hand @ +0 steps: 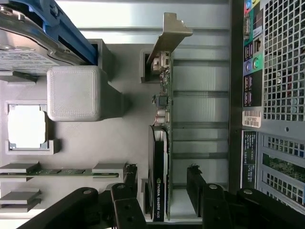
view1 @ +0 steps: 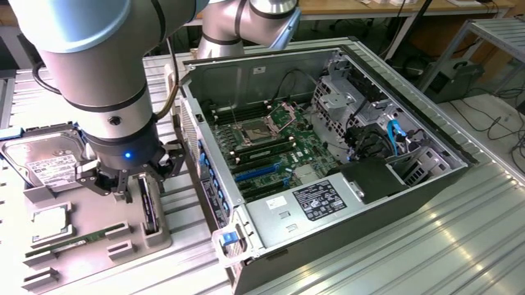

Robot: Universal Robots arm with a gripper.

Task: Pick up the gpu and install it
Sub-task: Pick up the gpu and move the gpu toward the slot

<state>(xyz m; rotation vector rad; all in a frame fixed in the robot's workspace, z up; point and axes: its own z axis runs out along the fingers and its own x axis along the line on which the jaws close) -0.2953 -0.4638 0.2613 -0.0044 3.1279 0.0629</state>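
gripper (view1: 141,184): wide open, holds nothing | gpu (hand: 158,167): between the two fingers (hand: 125,195), not touching them, standing on its thin edge in a slot of the gray tray (hand: 128,138) | memory stick (hand: 57,171), square chip (hand: 26,126): on the tray, off to one side | hard drive (hand: 28,52): farther that way | open computer case (view1: 328,153): on the gripper's other side
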